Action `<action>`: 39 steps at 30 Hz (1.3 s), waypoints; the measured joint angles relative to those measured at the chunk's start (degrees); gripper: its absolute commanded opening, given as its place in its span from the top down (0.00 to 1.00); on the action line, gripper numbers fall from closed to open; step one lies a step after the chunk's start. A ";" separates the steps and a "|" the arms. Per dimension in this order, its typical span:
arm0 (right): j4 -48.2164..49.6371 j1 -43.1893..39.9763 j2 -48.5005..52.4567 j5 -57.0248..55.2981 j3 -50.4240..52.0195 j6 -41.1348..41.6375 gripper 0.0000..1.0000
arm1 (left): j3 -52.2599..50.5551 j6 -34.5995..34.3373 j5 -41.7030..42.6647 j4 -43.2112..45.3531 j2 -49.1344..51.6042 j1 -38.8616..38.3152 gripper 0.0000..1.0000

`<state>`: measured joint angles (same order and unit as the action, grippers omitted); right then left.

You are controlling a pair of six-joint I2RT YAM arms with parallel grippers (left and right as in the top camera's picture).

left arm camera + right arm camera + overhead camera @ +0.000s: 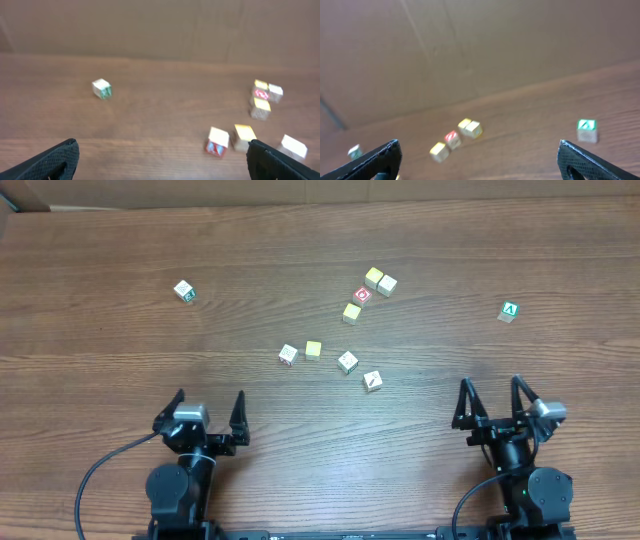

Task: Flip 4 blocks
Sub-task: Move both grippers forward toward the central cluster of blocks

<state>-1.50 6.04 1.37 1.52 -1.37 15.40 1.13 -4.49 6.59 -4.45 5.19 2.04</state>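
Black claws come first. The left claw [210, 408] and the right claw [491, 398] both sit at the near edge of the brown surface [90, 370], spread wide and holding nothing. I think they sit back so everything shows before a pick. A bit past them, between the two, the four blocks [347, 361] lie in a loose row, easy to reach. Farther back sits the red cube [362, 295] with pale cubes [380, 280] beside it. The green cube [510, 311] is off to the right.

Left gripper [210, 393] and right gripper [490, 382] hover at the table's [100, 280] near edge, jaws spread wide, holding nothing.
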 measured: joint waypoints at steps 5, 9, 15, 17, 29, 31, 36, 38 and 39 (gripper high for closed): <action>-5.68 0.00 6.62 3.69 -5.29 0.07 0.00 | 7.06 -0.02 1.84 -2.64 11.17 -0.04 0.00; -9.16 0.00 15.32 5.81 -11.82 0.11 0.00 | 19.61 0.00 2.36 -8.00 25.75 -0.87 0.00; -20.46 0.00 35.71 13.57 -28.76 0.39 0.00 | 44.06 0.00 2.73 -27.06 50.86 -6.91 0.00; -26.86 0.00 43.43 17.07 -36.35 0.37 0.00 | 51.76 0.00 2.80 -33.38 58.27 -9.53 0.00; -69.26 0.07 78.25 25.94 -66.82 -0.22 0.00 | 70.07 -1.25 3.04 -47.63 79.19 -19.56 0.00; -70.90 0.04 80.96 26.18 -66.82 -0.31 0.00 | 70.07 -2.62 3.10 -48.17 80.26 -19.58 0.00; -70.49 0.04 84.39 26.27 -66.82 -4.81 0.00 | 70.10 -6.51 3.54 -50.99 81.99 -19.58 0.00; -69.66 0.04 84.59 26.40 -66.82 -6.23 0.00 | 70.10 -7.39 3.65 -51.01 82.31 -19.58 0.00; -68.89 0.04 84.56 26.43 -66.82 -6.71 0.00 | 70.10 -7.63 3.74 -51.08 82.38 -19.58 0.00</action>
<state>-70.39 6.09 85.93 27.94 -68.18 8.69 71.22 -12.12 10.33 -55.53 87.57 -17.54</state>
